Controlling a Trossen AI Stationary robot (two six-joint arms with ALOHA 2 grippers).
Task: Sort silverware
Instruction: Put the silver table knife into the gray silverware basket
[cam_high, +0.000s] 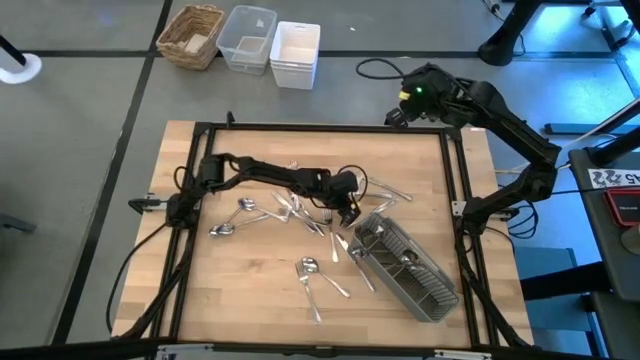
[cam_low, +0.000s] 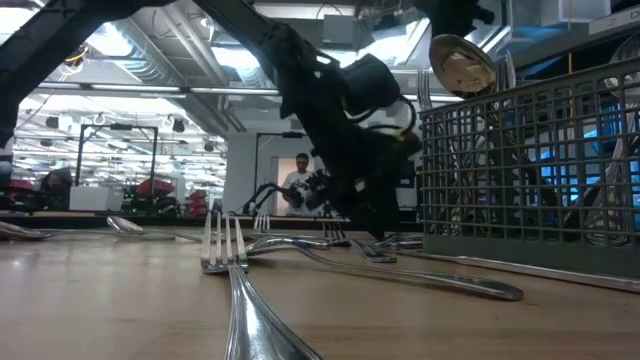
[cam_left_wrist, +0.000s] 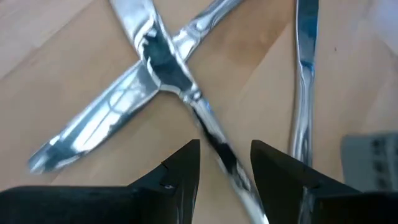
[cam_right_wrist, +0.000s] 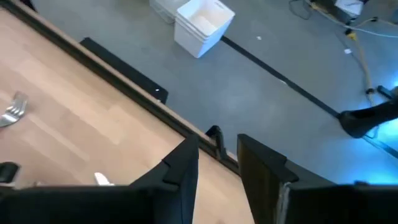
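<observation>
Silverware lies loose on the wooden table: spoons (cam_high: 235, 215) at the left, forks and knives (cam_high: 300, 208) in the middle, and more pieces (cam_high: 312, 275) nearer the front. My left gripper (cam_high: 348, 212) is low over the pile beside the grey caddy (cam_high: 405, 265) and stands open. In its wrist view two knives lie crossed (cam_left_wrist: 163, 65). The handle of one (cam_left_wrist: 214, 140) runs between the fingers of my left gripper (cam_left_wrist: 225, 152), which stand on either side of it. My right gripper (cam_high: 398, 112) hangs high over the table's far right corner, open and empty (cam_right_wrist: 217, 146).
The caddy (cam_low: 530, 170) holds several pieces, and a spoon bowl (cam_low: 462, 62) sticks up above its rim. A black frame (cam_high: 320, 130) runs around the table. Beyond the far edge stand a wicker basket (cam_high: 191, 35), a clear bin (cam_high: 247, 38) and a white bin (cam_high: 295, 52).
</observation>
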